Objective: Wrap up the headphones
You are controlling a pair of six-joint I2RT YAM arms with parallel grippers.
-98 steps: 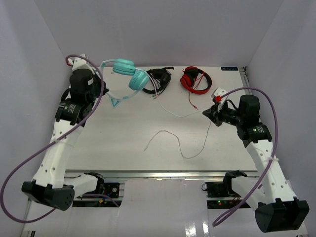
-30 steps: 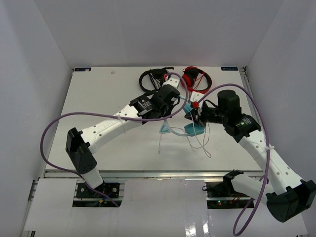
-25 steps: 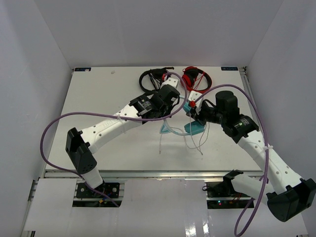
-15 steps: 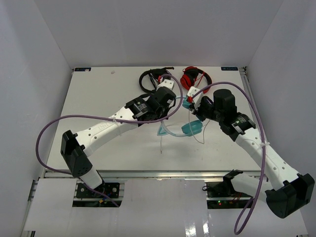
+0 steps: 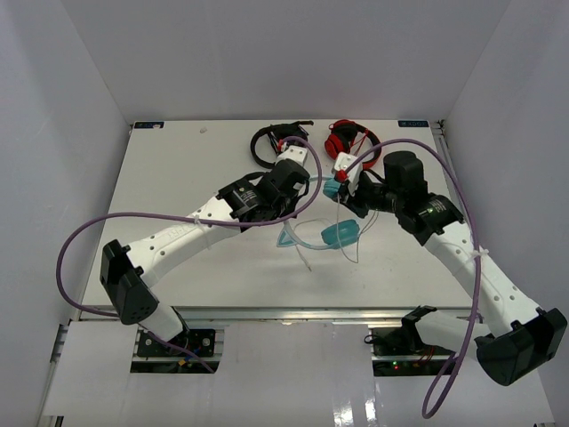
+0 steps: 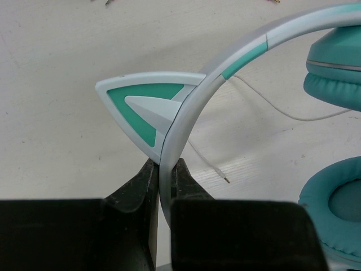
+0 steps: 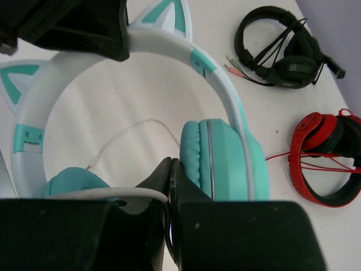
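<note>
Left wrist | left end effector [image 6: 164,169] clamped on headphones [image 6: 198,95] headband

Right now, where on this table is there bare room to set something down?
Bare: the back-left corner of the table, left of the black headphones, and the front strip between the left arm and right arm. Crowded: back middle, around the red headphones and teal headphones.
</note>
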